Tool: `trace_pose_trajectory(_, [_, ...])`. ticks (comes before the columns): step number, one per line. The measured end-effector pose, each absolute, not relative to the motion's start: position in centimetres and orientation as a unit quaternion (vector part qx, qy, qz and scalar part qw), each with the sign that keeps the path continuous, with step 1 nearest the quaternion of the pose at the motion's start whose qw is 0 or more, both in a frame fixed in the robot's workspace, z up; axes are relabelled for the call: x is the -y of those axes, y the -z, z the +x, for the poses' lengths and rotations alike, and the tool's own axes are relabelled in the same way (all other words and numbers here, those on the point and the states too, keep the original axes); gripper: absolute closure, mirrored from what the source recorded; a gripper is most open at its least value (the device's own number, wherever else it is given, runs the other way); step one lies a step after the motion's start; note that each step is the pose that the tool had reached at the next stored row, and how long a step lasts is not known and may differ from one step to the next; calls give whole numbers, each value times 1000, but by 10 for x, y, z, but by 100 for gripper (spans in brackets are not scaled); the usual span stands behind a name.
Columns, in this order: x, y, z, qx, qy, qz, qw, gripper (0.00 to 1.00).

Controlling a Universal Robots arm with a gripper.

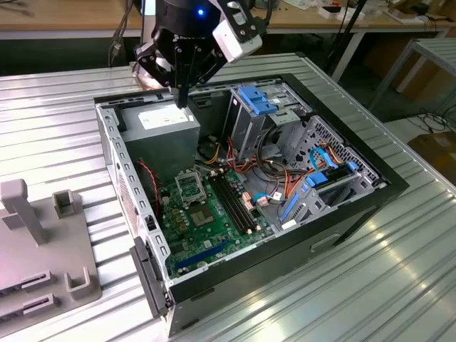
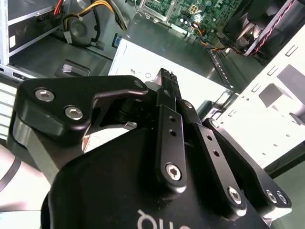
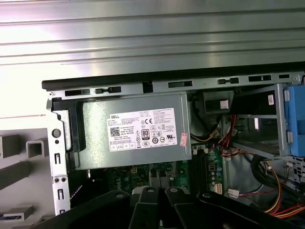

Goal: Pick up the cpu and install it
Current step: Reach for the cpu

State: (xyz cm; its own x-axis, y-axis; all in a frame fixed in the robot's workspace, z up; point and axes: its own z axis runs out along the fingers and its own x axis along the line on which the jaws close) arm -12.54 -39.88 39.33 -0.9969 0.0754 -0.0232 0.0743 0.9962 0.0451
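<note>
Gripper (image 1: 182,101) closed, hovering above white-labelled power supply (image 1: 165,132) inside open case (image 1: 285,255).

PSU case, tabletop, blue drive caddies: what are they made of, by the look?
PSU case: likely sheet metal, dull grey finish, folded edges, paper label stuck on.
Tabletop: metal, possibly aluminium; ribbed, with bright streaky reflections.
Drive caddies: likely plastic; flat saturated blue, moulded shapes.

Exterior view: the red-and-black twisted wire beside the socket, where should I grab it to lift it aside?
Likely the wire's middle stretch, from straight above, closing across its run: it lies loose and exposed there, while the chassis wall blocks a sideways approach.
</note>
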Motion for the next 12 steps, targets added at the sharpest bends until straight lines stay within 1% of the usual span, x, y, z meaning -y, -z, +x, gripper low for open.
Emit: trace_pose_trajectory(12, [399, -393, -131, -999, -22, 37, 12, 89])
